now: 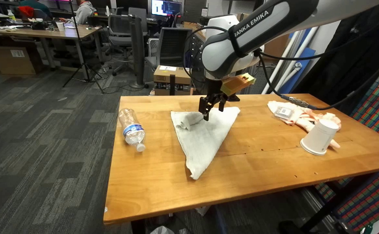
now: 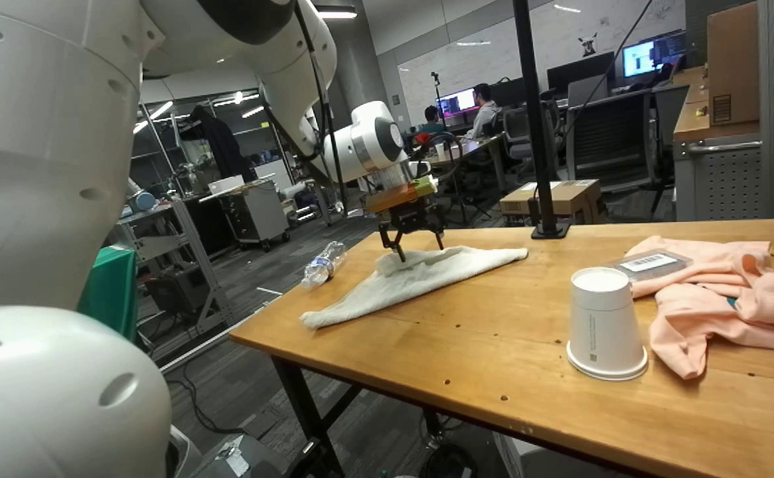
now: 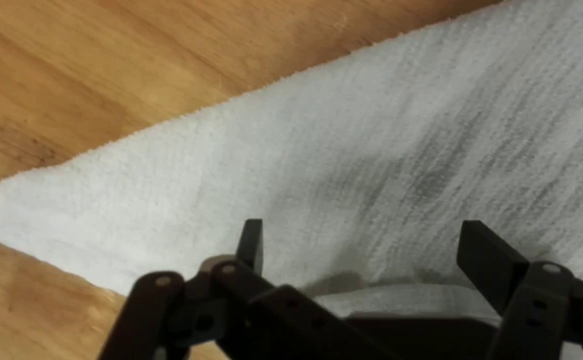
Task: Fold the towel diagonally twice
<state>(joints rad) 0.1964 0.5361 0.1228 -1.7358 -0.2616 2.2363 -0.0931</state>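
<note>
Claw just over towel, fingers spread wide, nothing pinched that I can see. The towel lies on the table, roughly a triangle, with a curled flap rucked up right by the claw. My read: first diagonal fold is in, second isn't done.

Risks: the flap could spring back flat, since the fabric looks soft and nothing pins it. A low grab there might take several layers and drag the whole towel instead of turning one corner. Too shallow and the fingers would likely slip off. A bottle lies on its side near the towel; a wide swing that way could bump it and set it rolling. A cup and pink cloth sit well apart from the towel, so probably no bother.

Hard to see: whether the fingers touch the towel or hover just above, can't tell. Layers under the flap are hidden. Wrist view cuts the towel off on its right, and the claw blocks part of the flap there. The pink cloth runs out of frame in an exterior view.
</note>
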